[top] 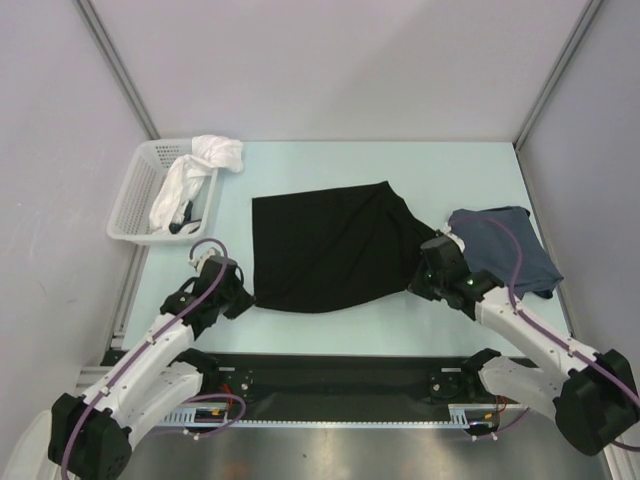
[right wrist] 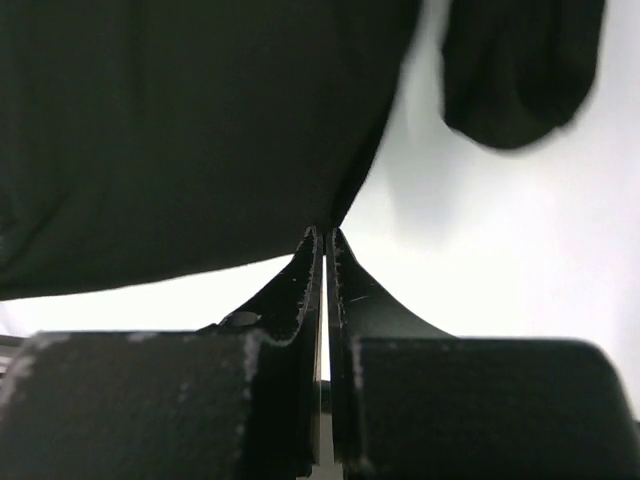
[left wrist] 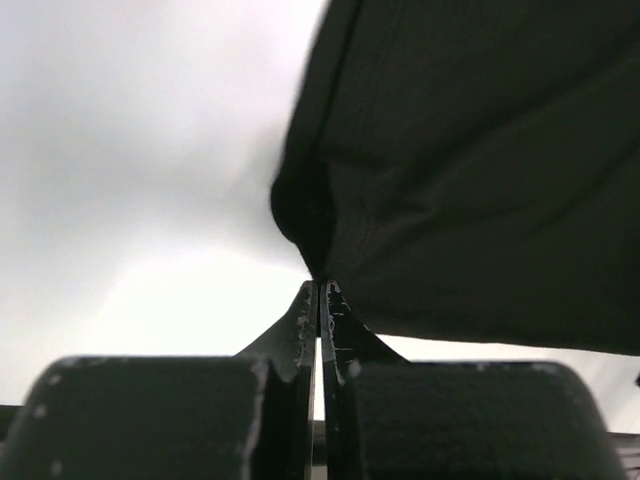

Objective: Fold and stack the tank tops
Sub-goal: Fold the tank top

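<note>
The black tank top [top: 330, 245] lies spread in the middle of the table. My left gripper [top: 243, 297] is shut on its near left corner; the left wrist view shows the black cloth [left wrist: 470, 170] pinched at the fingertips [left wrist: 305, 310]. My right gripper [top: 425, 280] is shut on its near right corner, with the black cloth [right wrist: 190, 130] held at the tips [right wrist: 340, 260]. The slate-blue tank top [top: 505, 250] lies folded at the right, partly under my right arm's cable. Its chest print is hidden.
A white lattice basket [top: 135, 195] stands at the back left with a white cloth [top: 205, 160] hanging over its rim. The table's right edge [top: 545, 225] runs close behind the blue top. A dark rail [top: 340, 380] lies along the near edge.
</note>
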Controlling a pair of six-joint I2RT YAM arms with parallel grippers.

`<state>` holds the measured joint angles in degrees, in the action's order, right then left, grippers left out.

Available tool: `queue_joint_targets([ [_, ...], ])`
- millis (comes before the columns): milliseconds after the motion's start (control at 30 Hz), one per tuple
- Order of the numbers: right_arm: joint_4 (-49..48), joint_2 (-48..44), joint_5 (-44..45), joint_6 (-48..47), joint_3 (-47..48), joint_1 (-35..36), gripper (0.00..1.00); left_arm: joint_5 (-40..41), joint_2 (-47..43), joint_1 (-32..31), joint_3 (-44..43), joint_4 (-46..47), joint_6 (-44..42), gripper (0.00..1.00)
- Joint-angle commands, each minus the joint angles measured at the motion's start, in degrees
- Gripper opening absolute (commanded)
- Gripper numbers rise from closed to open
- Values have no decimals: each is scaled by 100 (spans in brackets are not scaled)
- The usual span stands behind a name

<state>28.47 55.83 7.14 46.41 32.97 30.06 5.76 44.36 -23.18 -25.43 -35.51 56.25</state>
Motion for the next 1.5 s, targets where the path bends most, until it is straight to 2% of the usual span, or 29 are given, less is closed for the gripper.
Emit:
queue_joint_targets([
  [0,-104,454,139,-475,622,-97,0,65,222,129,-489,26,-351,1],
  [400,-614,1755,-335,-1020,1492,-818,0,-180,1153,797,-876,685,-562,0],
  [767,-808,2766,-591,-1126,2195,-1257,0,-259,2243,982,-1438,1063,-650,0],
  [933,-817,3258,-652,-1152,2547,-1337,0,-356,2744,1166,-1737,1055,-729,0],
  [1233,-737,3847,-643,-1187,3048,-1363,0,-224,3069,1430,-2097,1081,-852,0],
  [1467,-764,4163,-555,-1143,3181,-1415,0,-242,3930,1448,-2563,1107,-1019,0],
])
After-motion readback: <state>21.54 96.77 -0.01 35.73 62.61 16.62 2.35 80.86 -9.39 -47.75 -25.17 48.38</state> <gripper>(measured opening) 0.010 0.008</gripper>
